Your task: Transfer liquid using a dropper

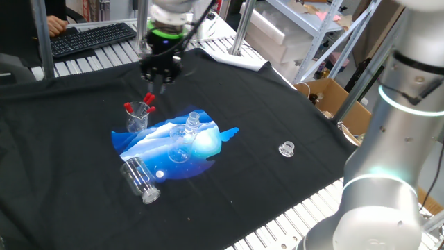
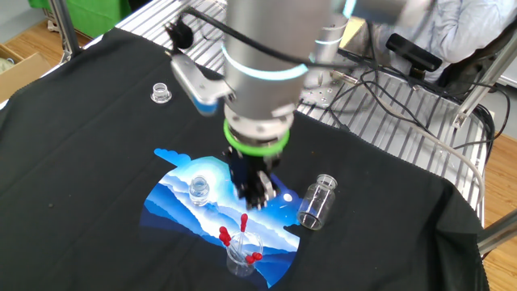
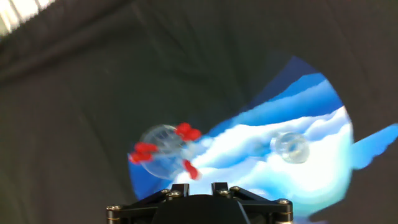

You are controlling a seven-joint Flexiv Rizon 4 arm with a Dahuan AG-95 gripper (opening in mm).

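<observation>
Three droppers with red bulbs (image 1: pixel 148 98) (image 2: pixel 243 220) (image 3: pixel 185 130) stand bulb-up in a small clear glass (image 1: pixel 137 119) (image 2: pixel 240 252) (image 3: pixel 160 152) on the blue patch of the black cloth. My gripper (image 1: pixel 159 84) (image 2: pixel 257 197) (image 3: pixel 199 185) hangs just above and slightly behind that glass, pointing down. Its jaws stand a narrow gap apart with nothing between them. A small clear bottle (image 1: pixel 192 126) (image 2: pixel 198 190) (image 3: pixel 289 148) stands upright on the blue patch, a little to the side of the glass.
A larger clear bottle (image 1: pixel 139 179) (image 2: pixel 317 202) lies on its side at the edge of the blue patch. A small clear cap (image 1: pixel 286 148) (image 2: pixel 161 93) sits alone on the black cloth. A keyboard (image 1: pixel 90 36) lies beyond the table's far edge.
</observation>
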